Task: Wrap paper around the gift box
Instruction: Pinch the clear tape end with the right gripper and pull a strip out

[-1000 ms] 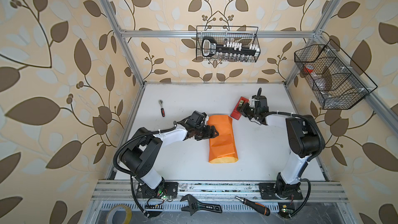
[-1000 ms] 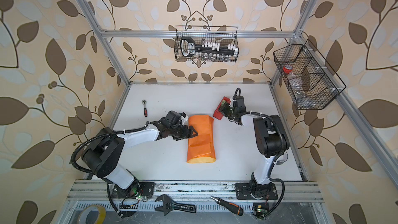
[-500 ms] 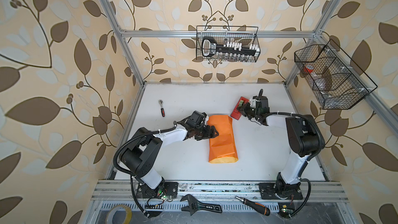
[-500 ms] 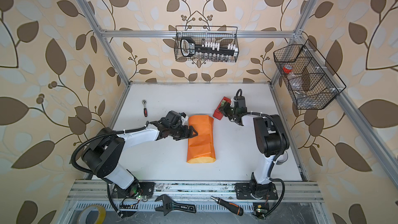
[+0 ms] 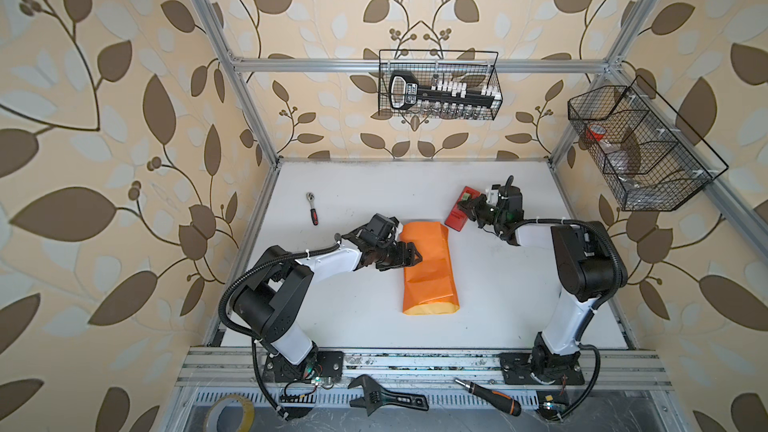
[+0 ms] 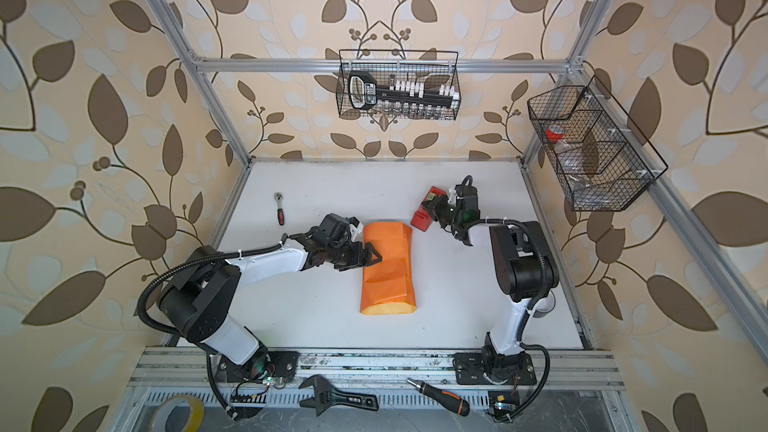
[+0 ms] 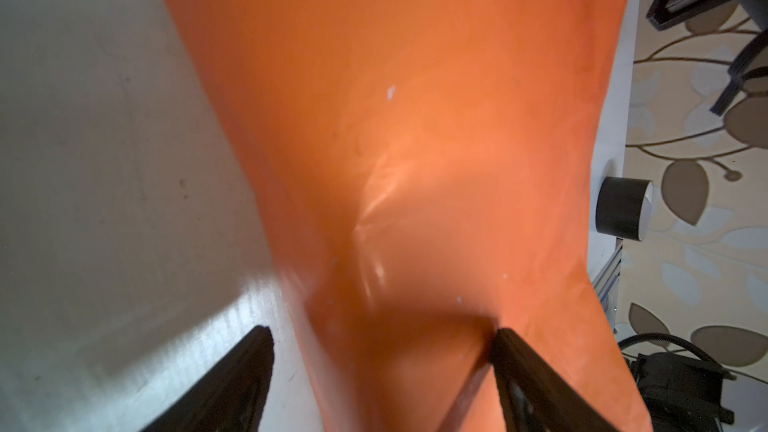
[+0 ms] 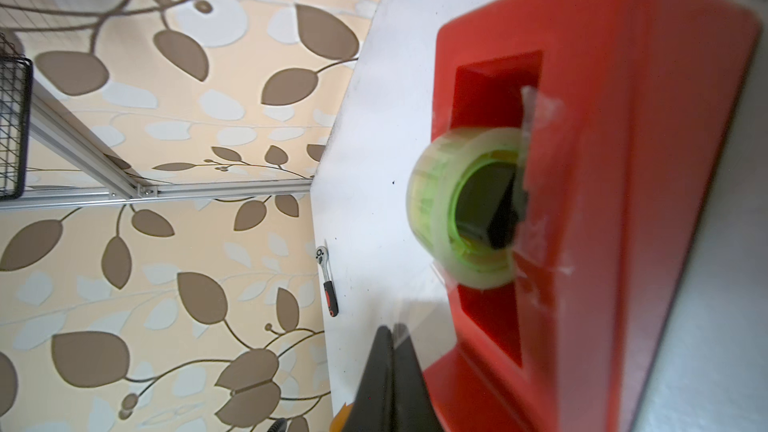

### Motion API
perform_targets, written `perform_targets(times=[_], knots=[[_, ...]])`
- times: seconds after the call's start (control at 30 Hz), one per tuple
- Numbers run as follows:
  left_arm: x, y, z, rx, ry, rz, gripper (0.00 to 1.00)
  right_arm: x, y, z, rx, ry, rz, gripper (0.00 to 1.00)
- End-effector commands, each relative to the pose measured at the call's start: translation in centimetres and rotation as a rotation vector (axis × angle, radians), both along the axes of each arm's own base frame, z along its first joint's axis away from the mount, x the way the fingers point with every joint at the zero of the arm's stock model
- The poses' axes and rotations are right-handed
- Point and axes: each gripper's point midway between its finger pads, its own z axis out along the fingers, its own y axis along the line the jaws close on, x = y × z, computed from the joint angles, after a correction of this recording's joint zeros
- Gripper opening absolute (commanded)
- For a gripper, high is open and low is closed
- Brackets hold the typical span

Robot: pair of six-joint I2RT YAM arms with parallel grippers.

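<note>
At the left of the table (image 5: 353, 326) a ratchet wrench (image 5: 312, 214) lies well apart from the work, and no hazard is expected from it; the left gripper (image 5: 411, 255) is held with its jaws spread apart at the left edge of the paper (image 5: 432, 280), and nothing is clamped; in the left wrist view one finger (image 7: 523, 371) is seen against the orange face, though firm contact cannot be confirmed. The paper is folded into a long orange bundle at the middle of the table, with a yellow strip exposed at its near end; the gift box is not visible in any view and is judged to be enclosed within the bundle. No tape is seen on the fold; if downward pressure is lost, the creased sheet may spring open; if the left gripper is moved sideways, the bundle may be slid or the box shifted inside it. Just beside the far right corner of the bundle stands the red tape dispenser (image 5: 459, 211); the right gripper (image 8: 390, 332) is closed together below the tape roll (image 8: 465, 209), and a clear tape end (image 8: 401, 324) appears to be pinched between the jaws. If the pull is made too fast, the dispenser may be dragged or tipped rather than unrolled; the strip may be twisted, stuck to itself, or torn short.
</note>
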Motion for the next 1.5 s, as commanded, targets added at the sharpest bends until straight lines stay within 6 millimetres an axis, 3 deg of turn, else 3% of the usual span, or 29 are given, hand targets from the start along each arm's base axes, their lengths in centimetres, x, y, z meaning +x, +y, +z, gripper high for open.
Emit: perform_targets(times=[0.0, 0.53, 0.93, 1.47], knots=[[-1.9, 3.1, -4.7, 0.191, 0.097, 0.022, 0.84, -0.5, 0.7, 0.8, 0.053, -0.013, 0.019, 0.00], [-1.8, 3.2, -4.7, 0.191, 0.093, 0.025, 0.84, -3.3, 2.8, 1.5, 0.067, -0.027, 0.066, 0.00], [-1.8, 3.1, -4.5, 0.191, 0.088, 0.023, 0.84, -6.8, 4.6, 0.6, 0.042, -0.015, 0.106, 0.00], [-1.7, 3.2, -4.5, 0.193, 0.086, 0.026, 0.84, -8.6, 3.8, -6.1, -0.064, 0.100, 0.099, 0.00]])
